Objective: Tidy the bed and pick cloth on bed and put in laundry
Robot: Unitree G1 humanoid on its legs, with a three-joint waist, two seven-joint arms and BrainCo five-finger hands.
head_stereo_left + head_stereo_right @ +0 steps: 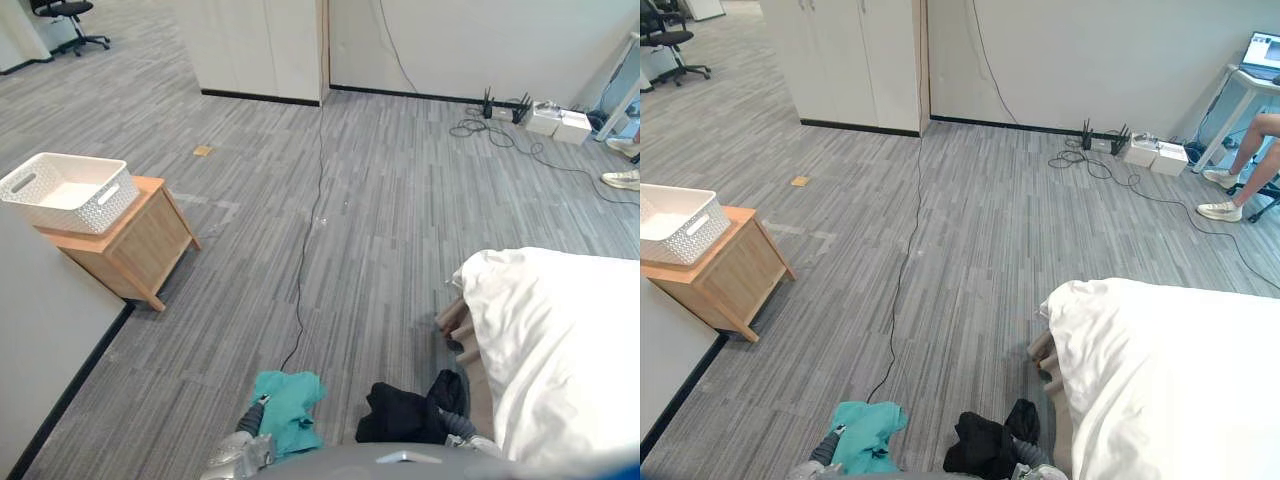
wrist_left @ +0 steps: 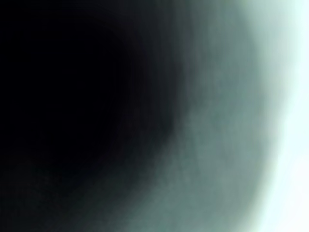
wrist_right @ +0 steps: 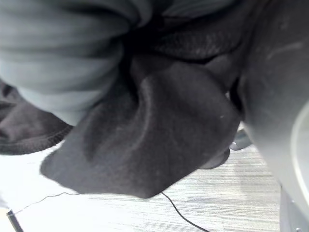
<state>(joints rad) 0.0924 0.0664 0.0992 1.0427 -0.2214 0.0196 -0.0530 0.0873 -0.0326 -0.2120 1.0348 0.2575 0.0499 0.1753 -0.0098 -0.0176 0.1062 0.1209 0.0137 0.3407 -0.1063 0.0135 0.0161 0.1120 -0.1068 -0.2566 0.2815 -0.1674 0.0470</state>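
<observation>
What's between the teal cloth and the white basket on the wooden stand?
Bare grey striped carpet, from the crumpled teal cloth to the white latticed plastic basket, as the left eye view shows.

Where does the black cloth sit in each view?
Left eye view: black cloth, bottom centre, left of the white bed.
Right eye view: bottom centre, again left of the bed.
Left wrist view: too blurred to tell.
Right wrist view: close up, centre.
Shared landmark: the bed.
</observation>
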